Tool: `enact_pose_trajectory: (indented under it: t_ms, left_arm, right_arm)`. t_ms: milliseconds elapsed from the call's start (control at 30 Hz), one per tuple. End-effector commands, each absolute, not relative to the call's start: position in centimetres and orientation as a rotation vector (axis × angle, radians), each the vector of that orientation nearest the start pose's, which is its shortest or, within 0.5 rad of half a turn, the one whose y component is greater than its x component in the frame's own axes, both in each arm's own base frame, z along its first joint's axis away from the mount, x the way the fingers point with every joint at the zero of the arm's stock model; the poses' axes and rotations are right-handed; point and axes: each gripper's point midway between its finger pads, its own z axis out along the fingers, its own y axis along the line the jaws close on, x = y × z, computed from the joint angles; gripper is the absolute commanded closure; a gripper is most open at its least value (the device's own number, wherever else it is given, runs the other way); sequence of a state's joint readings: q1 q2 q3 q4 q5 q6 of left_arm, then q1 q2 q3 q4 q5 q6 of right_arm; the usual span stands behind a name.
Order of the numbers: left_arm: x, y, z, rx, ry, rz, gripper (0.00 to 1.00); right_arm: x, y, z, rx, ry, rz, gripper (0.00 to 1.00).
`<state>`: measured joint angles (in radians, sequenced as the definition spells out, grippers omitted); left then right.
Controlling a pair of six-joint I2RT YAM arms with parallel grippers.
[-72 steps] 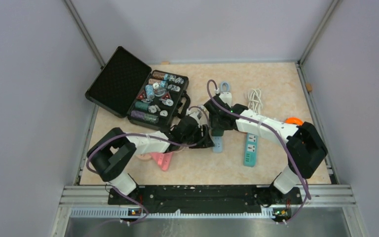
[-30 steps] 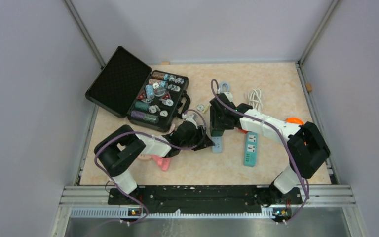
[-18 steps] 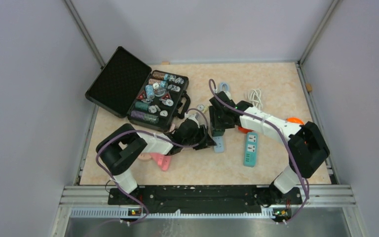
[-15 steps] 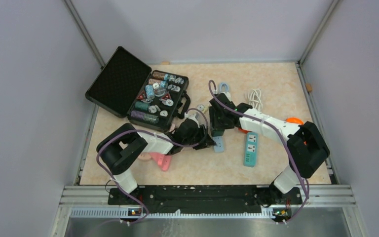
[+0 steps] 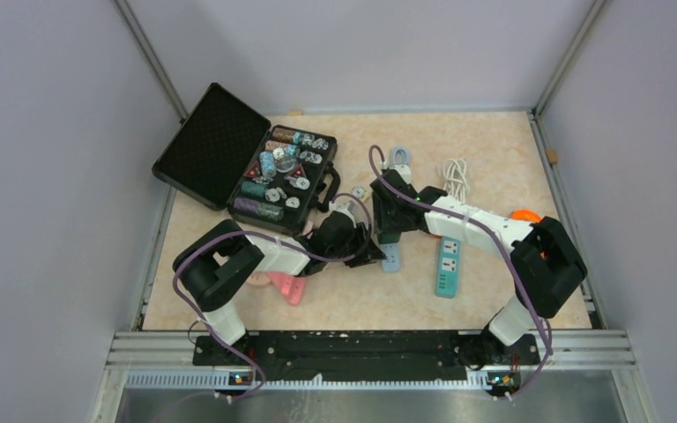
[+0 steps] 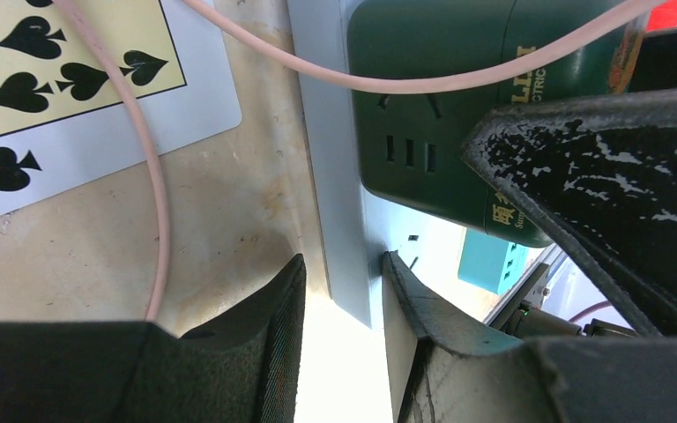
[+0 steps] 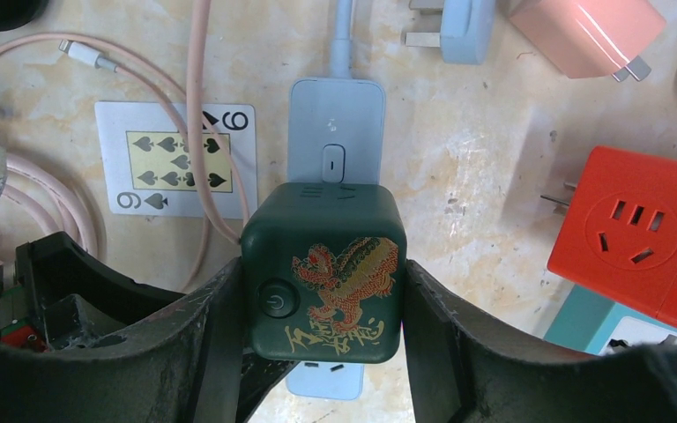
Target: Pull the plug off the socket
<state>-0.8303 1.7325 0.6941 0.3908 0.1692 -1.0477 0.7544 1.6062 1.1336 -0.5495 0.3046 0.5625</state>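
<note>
The plug is a dark green cube (image 7: 322, 269) with a gold and red dragon print. It sits on a light-blue power strip (image 7: 335, 132) lying flat on the table. My right gripper (image 7: 323, 304) is shut on the cube, one finger on each side. In the top view this gripper (image 5: 388, 226) is above the strip (image 5: 390, 258). My left gripper (image 6: 342, 304) is closed around the strip's (image 6: 339, 211) near end, one pad on its top face. The cube (image 6: 458, 106) rests against the strip's face. In the top view the left gripper (image 5: 368, 251) lies just left of the strip.
An open black case (image 5: 229, 150) of poker chips stands at the back left. Near the strip are a nine of spades card (image 7: 176, 172), a pink cable (image 7: 198, 106), a red cube socket (image 7: 643, 225), a teal strip (image 5: 447, 264), a pink adapter (image 7: 582, 31) and a white cord (image 5: 455, 176).
The left arm's elbow swung right early on, with its gripper staying at the strip. The right gripper shifted only slightly while on the green cube. The strip has barely moved.
</note>
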Motion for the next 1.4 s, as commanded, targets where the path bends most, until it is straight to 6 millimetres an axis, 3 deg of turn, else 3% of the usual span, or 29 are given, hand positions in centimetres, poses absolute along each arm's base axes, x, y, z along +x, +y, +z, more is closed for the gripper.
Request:
enact_pose_trajectory:
  t_ms: [0, 133, 333, 533, 633, 800, 867, 1100, 1367]
  left_arm:
    - [21.8, -29.8, -3.4, -0.232, 2.687, -0.772, 0.63]
    - [21.6, -29.9, -3.5, -0.228, 2.693, -0.778, 0.60]
    - [21.7, -30.0, -3.3, -0.222, 2.690, -0.783, 0.53]
    - [21.8, -29.9, -3.3, -0.225, 2.691, -0.783, 0.52]
    - [21.8, -29.9, -3.4, -0.225, 2.692, -0.782, 0.55]
    - [21.7, -29.7, -3.8, -0.235, 2.715, -0.753, 0.58]
    - [21.6, -29.4, -4.0, -0.244, 2.737, -0.716, 0.59]
    - [21.6, -28.3, -4.6, -0.263, 2.788, -0.605, 0.62]
    - [21.2, -27.7, -5.2, -0.298, 2.810, -0.583, 0.65]
  right_arm:
    - [29.2, 22.3, 9.5, -0.162, 2.535, 0.100, 0.55]
    - [28.8, 22.9, 8.7, -0.148, 2.557, 0.210, 0.43]
    - [28.5, 23.5, 8.4, -0.196, 2.576, 0.243, 0.35]
    - [28.6, 23.2, 8.0, -0.226, 2.594, 0.217, 0.31]
    - [29.1, 23.3, 7.9, -0.220, 2.579, 0.209, 0.40]
    - [30.1, 24.0, 8.3, -0.210, 2.556, 0.208, 0.86]
    - [30.1, 24.1, 8.6, -0.200, 2.543, 0.163, 0.99]
    - [29.7, 22.3, 8.4, -0.138, 2.533, -0.071, 1.00]
    - [29.8, 24.0, 11.2, -0.101, 2.497, 0.323, 1.00]
